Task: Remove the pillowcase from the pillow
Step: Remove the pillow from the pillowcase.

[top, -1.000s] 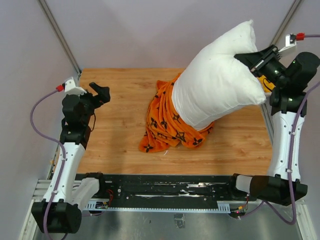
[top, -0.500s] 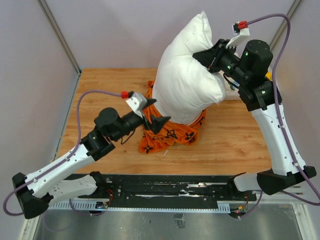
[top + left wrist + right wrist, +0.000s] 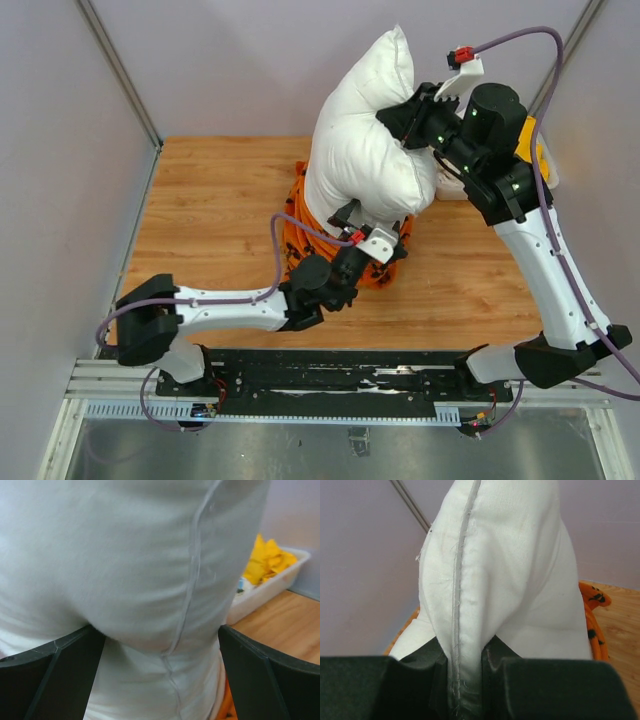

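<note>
The white pillow [image 3: 360, 150] hangs upright above the table, its lower end still inside the orange pillowcase [image 3: 300, 215], which is bunched on the wood. My right gripper [image 3: 405, 118] is shut on the pillow's upper seam edge and holds it up; the right wrist view shows the seam [image 3: 460, 605] pinched between the fingers, with the gripper [image 3: 465, 655] closed on it. My left gripper [image 3: 365, 222] is open at the pillow's lower part, just above the pillowcase. In the left wrist view its fingers [image 3: 50, 680] stand wide apart on either side of the pillow [image 3: 140, 580]. A sliver of orange [image 3: 227, 707] shows below.
A white bin [image 3: 265, 587] holding a yellow cloth [image 3: 270, 560] stands at the table's back right, behind the pillow; it also shows in the top view [image 3: 450, 188]. The left arm lies across the table's front. Grey walls enclose the wooden table [image 3: 210, 200].
My left arm has swung right across the table, and its open gripper now sits at the pillow's base. My right gripper has carried the pillow left and held it upright.
</note>
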Robot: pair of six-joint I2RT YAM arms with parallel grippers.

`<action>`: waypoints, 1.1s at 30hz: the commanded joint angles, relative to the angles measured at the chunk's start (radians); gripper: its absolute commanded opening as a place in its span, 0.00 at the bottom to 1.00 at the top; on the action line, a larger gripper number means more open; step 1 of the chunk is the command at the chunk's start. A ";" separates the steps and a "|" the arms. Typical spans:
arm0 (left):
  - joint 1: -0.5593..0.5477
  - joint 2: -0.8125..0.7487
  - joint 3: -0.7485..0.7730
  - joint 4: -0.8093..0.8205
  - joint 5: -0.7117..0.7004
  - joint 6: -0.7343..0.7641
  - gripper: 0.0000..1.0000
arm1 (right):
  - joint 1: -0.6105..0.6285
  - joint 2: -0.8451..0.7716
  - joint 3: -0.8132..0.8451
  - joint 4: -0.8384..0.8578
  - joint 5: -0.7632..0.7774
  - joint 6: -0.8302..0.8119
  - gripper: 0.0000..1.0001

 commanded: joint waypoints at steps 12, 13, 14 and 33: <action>0.329 0.148 0.285 0.035 -0.150 -0.185 0.02 | 0.185 -0.053 -0.058 -0.084 0.036 -0.058 0.01; 0.356 0.115 0.274 0.008 -0.111 -0.221 0.01 | 0.186 -0.052 -0.050 -0.096 0.049 -0.071 0.01; 0.386 0.063 0.259 -0.018 -0.080 -0.259 0.00 | 0.185 -0.049 -0.034 -0.116 0.069 -0.096 0.06; 0.789 -0.344 0.406 -0.594 0.741 -0.713 0.00 | -0.316 -0.128 -0.500 0.291 -0.329 0.185 1.00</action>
